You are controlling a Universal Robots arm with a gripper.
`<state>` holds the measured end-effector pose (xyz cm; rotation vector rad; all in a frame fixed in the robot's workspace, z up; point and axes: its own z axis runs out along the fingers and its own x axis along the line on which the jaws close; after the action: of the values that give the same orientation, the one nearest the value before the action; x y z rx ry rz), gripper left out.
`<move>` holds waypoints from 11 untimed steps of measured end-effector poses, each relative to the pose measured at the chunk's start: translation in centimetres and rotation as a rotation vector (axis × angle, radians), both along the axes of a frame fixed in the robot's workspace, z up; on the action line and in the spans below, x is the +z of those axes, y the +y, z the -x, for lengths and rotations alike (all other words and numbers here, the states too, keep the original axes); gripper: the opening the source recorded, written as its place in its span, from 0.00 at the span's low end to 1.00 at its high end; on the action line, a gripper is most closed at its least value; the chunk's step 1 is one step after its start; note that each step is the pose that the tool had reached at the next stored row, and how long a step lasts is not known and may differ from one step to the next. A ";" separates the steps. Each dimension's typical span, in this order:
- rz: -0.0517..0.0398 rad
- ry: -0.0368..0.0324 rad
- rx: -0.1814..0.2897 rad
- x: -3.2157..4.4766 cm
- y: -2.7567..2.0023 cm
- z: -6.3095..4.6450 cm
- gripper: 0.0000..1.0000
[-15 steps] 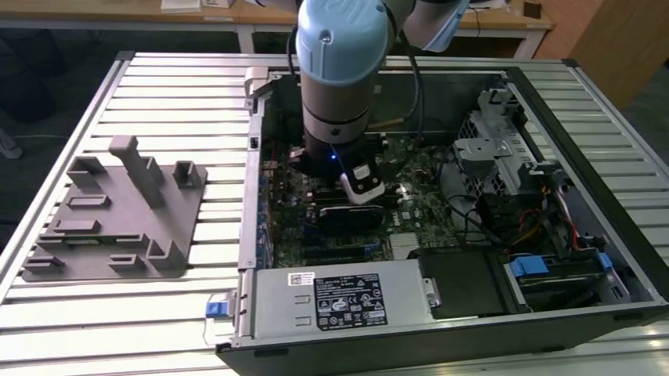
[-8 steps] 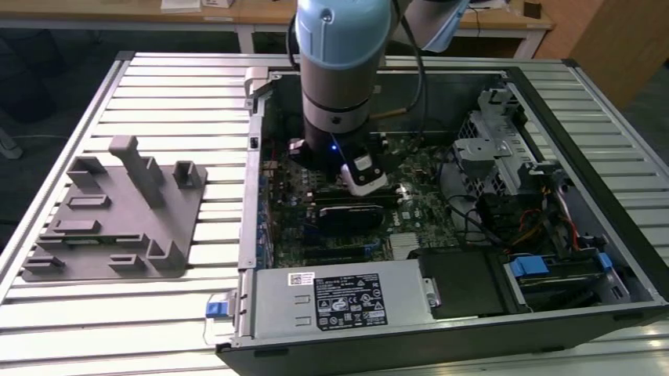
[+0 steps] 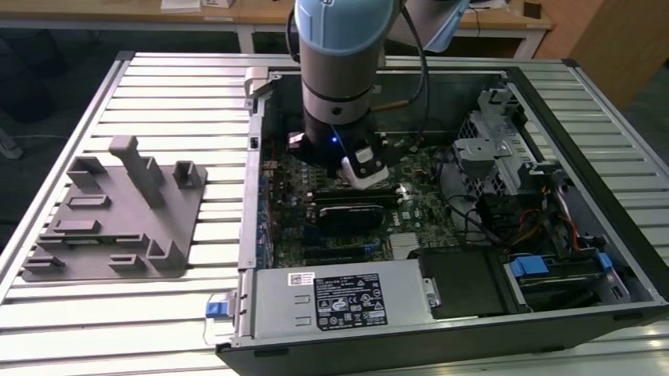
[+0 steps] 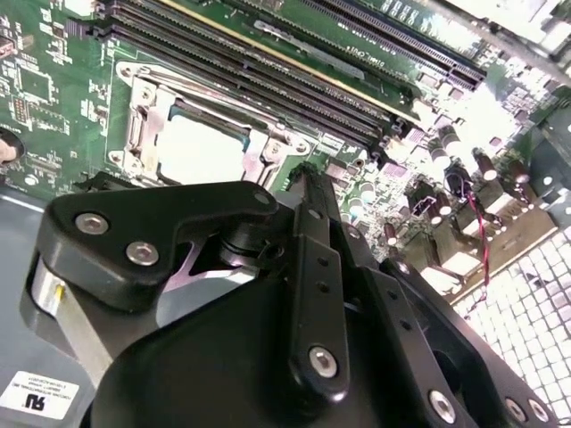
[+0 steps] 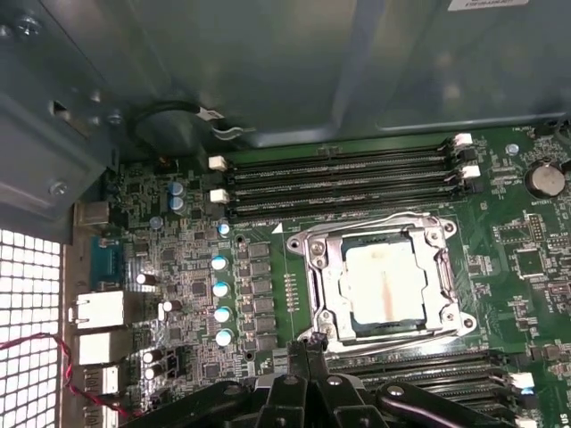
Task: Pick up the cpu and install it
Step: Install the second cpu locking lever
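The cpu [image 5: 384, 281] lies flat in the motherboard socket, its shiny silver top framed by the metal socket bracket [image 5: 312, 267]. The second wrist view shows the same cpu [image 4: 201, 147] inside that bracket. My gripper [image 5: 308, 342] hangs just beside the socket's edge, a little above the board. Its black fingers are pressed together with nothing between them, and the gripper [image 4: 302, 176] tip is apart from the cpu. In the exterior view the arm [image 3: 334, 94] reaches down into the open computer case [image 3: 544, 102] over the motherboard [image 3: 418, 219].
A grey plastic fixture tray [image 3: 115, 211] sits on the slatted table at the exterior view's left. Memory slots [image 5: 339, 174] run along both sides of the socket. Capacitors [image 5: 219, 299], rear ports [image 5: 98, 312], a black module [image 3: 350, 213], the power supply [image 3: 334, 301] and drive cages [image 3: 502, 149] crowd the case.
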<state>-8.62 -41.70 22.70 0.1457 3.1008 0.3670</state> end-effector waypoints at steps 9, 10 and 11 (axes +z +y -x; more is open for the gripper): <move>0.0254 -0.0001 -0.017 0.00 0.99 -0.7 0.11; 0.0274 -0.0001 -0.019 -0.01 1.09 -0.8 0.11; 0.0292 0.0000 -0.020 0.00 1.19 -1.0 0.11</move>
<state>-7.65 -40.51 22.69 0.1767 3.1005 0.3209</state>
